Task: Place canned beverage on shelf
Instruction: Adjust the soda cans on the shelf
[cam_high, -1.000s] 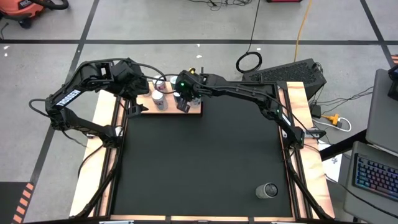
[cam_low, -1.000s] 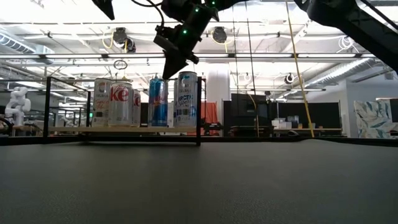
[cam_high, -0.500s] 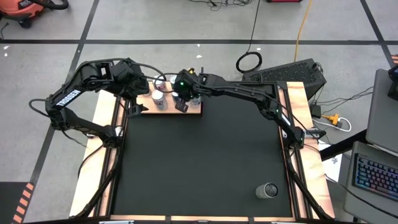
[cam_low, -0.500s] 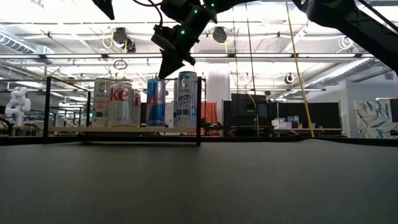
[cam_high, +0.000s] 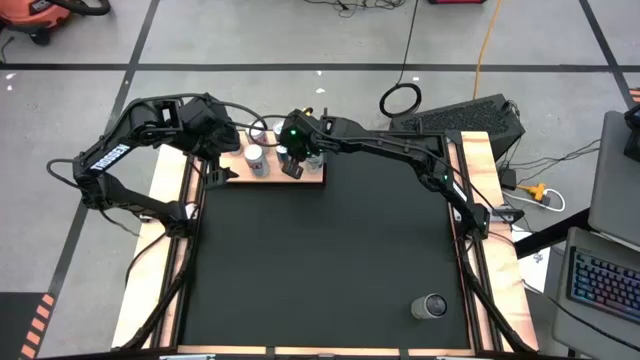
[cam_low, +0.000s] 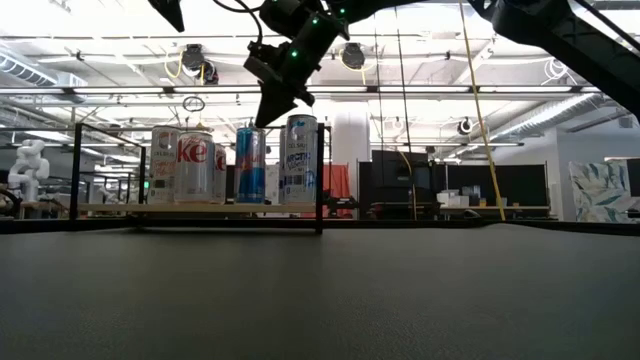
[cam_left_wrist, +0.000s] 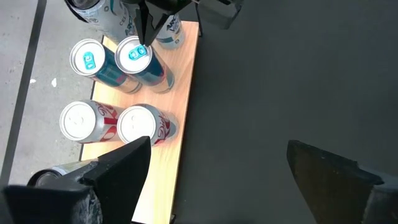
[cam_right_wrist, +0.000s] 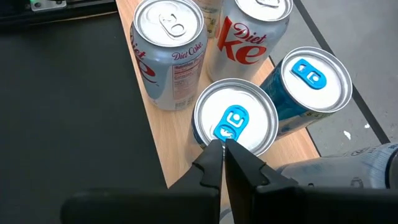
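Surroundings of the desk, as observed

A large black mat (cam_high: 330, 260) covers the desk (cam_high: 478, 160), whose light-wood edge shows along both sides. A grey cylindrical object (cam_high: 432, 306) lies on the mat near its front right corner, well apart from everything else. On the grey tiled floor (cam_high: 250, 40) behind the desk, a coiled black cable (cam_high: 400, 99) lies beside a dark rectangular case (cam_high: 470, 118), and a yellow cable (cam_high: 486, 40) runs away from them. A keyboard with coloured backlit keys (cam_high: 602, 283) sits off the desk's right side. In the low view, ceiling lights (cam_low: 200, 62) and a white robot figure (cam_low: 28, 165) stand in the room beyond.
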